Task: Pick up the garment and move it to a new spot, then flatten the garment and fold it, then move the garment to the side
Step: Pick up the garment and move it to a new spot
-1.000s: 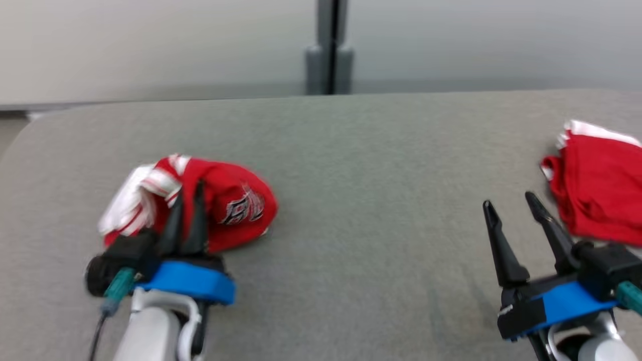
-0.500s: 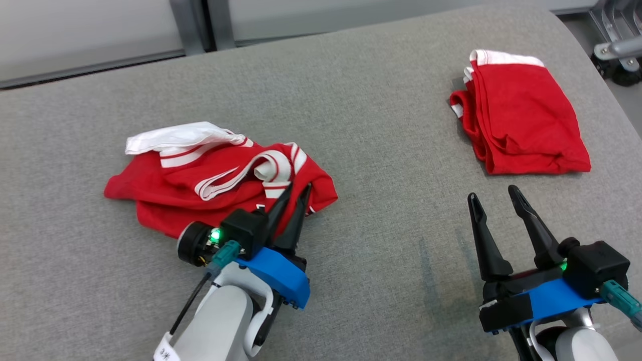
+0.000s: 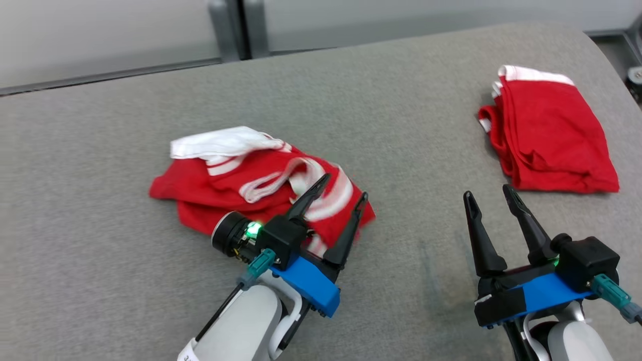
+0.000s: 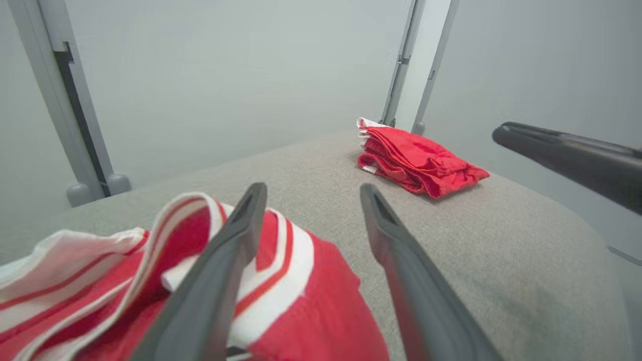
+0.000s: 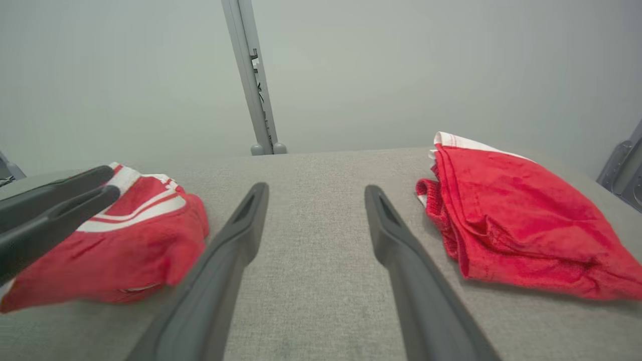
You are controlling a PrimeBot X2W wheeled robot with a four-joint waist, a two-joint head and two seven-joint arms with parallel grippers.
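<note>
The garment, red with white stripes and a white band, lies crumpled on the grey table left of centre. My left gripper hovers at its right edge, jaws open, with the striped cloth lying under and between its fingers, not pinched. In the left wrist view the garment lies below the spread left gripper. My right gripper stands open over bare table at the lower right, holding nothing. In the right wrist view the right gripper is apart from the garment.
A second red garment, folded, lies at the table's far right, also in the wrist views. Bare grey table lies between the two garments. A pale wall with a grey post runs behind the table's far edge.
My left gripper has opened and let go of the garment's edge, which now lies on the table. The head camera has shifted. The right gripper stays open.
</note>
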